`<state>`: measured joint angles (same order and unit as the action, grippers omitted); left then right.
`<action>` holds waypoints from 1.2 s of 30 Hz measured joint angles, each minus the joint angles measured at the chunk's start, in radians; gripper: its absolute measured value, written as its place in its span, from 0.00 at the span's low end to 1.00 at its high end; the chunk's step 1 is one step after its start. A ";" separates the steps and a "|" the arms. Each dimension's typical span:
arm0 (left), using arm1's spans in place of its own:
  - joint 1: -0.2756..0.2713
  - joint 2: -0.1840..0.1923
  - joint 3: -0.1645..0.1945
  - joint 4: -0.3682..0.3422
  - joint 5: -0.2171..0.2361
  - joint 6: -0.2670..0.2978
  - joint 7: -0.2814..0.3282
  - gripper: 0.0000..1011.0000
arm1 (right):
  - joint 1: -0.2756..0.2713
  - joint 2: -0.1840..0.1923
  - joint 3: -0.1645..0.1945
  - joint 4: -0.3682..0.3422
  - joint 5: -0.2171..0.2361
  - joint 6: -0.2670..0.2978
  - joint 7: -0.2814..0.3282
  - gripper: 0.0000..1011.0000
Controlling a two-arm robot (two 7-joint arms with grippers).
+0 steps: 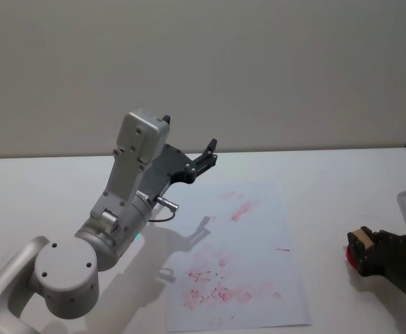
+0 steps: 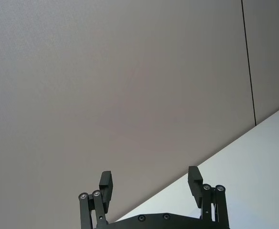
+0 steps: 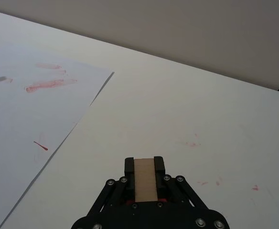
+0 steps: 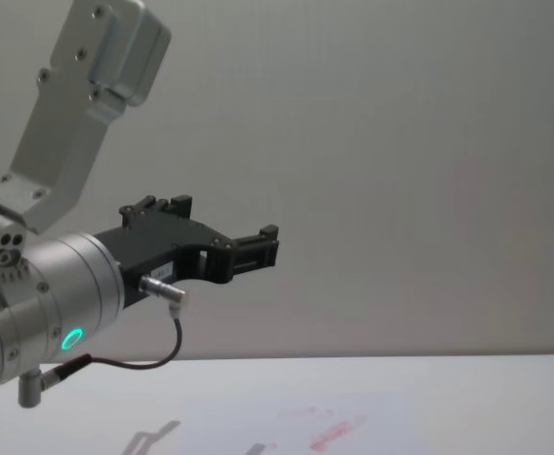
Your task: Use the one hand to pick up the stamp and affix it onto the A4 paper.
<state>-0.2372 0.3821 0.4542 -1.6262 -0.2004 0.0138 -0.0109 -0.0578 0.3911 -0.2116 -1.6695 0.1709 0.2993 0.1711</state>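
Observation:
The stamp (image 1: 360, 239), a pale wooden block, sits between the fingers of my right gripper (image 1: 365, 256), which is shut on it. It is low at the table's right side, to the right of the A4 paper (image 1: 248, 236); I cannot tell whether it touches the tabletop. In the right wrist view the stamp (image 3: 145, 177) is clamped in the right gripper (image 3: 145, 183), and the A4 paper (image 3: 29, 109) with its red smudges lies off to one side. My left gripper (image 1: 208, 154) is raised above the paper's far left corner and open, holding nothing (image 2: 149, 180).
The left arm's big silver joints (image 1: 67, 275) stand over the table's near left. Small red ink spots (image 3: 194, 142) mark the bare tabletop beyond the stamp. A plain wall (image 1: 258, 69) rises behind the table's far edge.

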 joint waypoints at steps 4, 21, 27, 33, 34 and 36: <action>0.000 0.000 0.000 0.000 0.000 0.000 0.000 0.99 | 0.000 0.000 0.000 0.000 -0.001 0.000 0.001 0.22; 0.000 0.000 0.000 0.000 0.000 0.000 0.000 0.99 | 0.025 -0.015 -0.010 -0.047 0.002 -0.046 0.079 0.22; 0.000 0.000 0.000 0.000 0.000 0.000 0.000 0.99 | 0.054 -0.040 -0.027 -0.066 0.010 -0.052 0.133 0.22; 0.000 0.000 0.000 0.000 0.000 0.000 0.000 0.99 | 0.092 -0.079 -0.056 -0.060 0.005 -0.048 0.205 0.22; 0.000 0.000 0.000 0.000 0.000 0.000 0.000 0.99 | 0.097 -0.084 -0.060 -0.056 0.002 -0.046 0.215 0.22; 0.000 0.000 0.000 0.000 0.000 0.000 0.000 0.99 | 0.106 -0.094 -0.068 -0.047 -0.005 -0.043 0.232 0.22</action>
<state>-0.2372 0.3821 0.4542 -1.6262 -0.2004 0.0139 -0.0109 0.0481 0.2974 -0.2799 -1.7165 0.1661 0.2567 0.4033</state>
